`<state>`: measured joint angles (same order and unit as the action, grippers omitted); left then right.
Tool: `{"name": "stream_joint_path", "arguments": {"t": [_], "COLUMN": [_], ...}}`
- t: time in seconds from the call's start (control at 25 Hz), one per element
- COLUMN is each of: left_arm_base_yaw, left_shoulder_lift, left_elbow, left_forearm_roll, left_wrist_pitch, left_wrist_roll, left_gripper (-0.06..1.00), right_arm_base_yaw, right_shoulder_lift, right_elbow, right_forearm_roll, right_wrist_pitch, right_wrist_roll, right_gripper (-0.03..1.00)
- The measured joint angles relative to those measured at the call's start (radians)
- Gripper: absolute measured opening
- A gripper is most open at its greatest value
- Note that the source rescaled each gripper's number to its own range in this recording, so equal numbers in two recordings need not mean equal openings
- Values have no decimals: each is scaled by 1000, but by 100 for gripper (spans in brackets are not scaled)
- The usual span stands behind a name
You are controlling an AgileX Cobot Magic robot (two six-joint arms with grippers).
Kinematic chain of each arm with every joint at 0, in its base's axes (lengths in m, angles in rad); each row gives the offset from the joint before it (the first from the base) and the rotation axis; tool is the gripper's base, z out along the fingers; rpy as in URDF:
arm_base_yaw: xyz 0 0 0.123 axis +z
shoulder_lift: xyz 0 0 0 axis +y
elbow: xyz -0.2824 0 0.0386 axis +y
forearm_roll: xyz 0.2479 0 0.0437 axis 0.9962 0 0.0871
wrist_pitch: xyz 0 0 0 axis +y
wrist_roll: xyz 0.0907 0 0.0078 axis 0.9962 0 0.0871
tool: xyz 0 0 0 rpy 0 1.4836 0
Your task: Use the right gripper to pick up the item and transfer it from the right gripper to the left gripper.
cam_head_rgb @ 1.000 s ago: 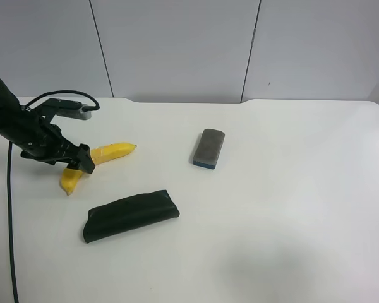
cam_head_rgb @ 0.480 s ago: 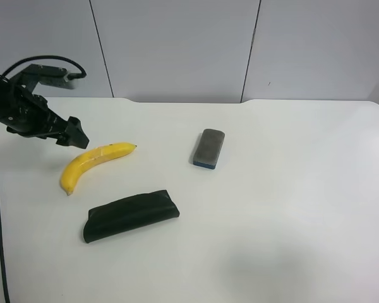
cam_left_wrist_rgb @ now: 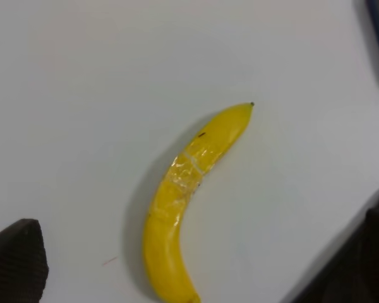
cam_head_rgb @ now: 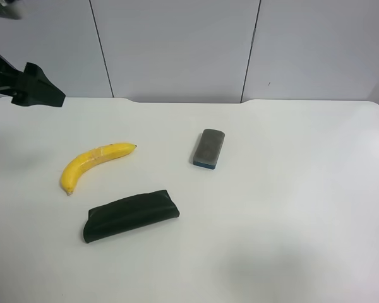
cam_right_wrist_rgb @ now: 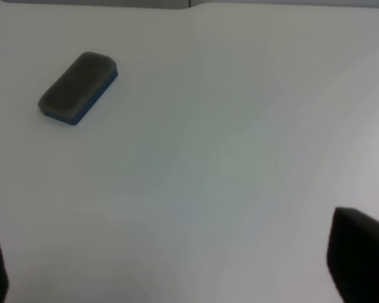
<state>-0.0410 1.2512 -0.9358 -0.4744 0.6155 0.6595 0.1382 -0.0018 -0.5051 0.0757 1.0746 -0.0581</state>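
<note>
Banana (cam_head_rgb: 93, 162) lying free beside the dark pouch (cam_head_rgb: 131, 214), left gripper (cam_left_wrist_rgb: 196, 265) and right gripper (cam_right_wrist_rgb: 177, 265) both spread wide, gripping nothing

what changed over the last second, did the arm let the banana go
No. The left gripper, already open over the curved yellow banana a second ago, rose away toward the table's far corner; its jaws still stand open. The banana, grey-and-blue eraser block and dark green pouch stayed put.

You'll find no readable text, label, brand, number or sign anywhere. Banana (cam_left_wrist_rgb: 188, 189) skin carries only a clear tape patch, unprinted. Eraser (cam_head_rgb: 208, 148), pouch (cam_head_rgb: 130, 214) and bench (cam_head_rgb: 290, 208) show no lettering.
</note>
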Motion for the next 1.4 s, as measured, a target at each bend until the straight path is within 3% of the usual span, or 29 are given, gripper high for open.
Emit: {"name": "stream_joint_path", "arguments": {"t": [0.28,0.8,1.12,1.4], "left_arm_base_yaw": [0,0,0,0], "left_shoulder_lift": [-222,-639,-902,-1108], "left_elbow": [1,2,124,286], "left_forearm_roll": [85,318,354,354], "left_wrist_pitch": [196,566,597,602], "left_wrist_roll": [-184,-376,-522,-536], "left_gripper": [100,100,100,100], "right_arm_base_yaw": [0,0,0,0], "right_shoulder_lift": [0,0,0,0], "right_elbow": [0,0,0,0], "right_forearm_roll": [0,0,0,0], "right_wrist_pitch": [0,0,0,0], "right_wrist_roll": [0,0,0,1], "right_gripper": [100,100,100,100]}}
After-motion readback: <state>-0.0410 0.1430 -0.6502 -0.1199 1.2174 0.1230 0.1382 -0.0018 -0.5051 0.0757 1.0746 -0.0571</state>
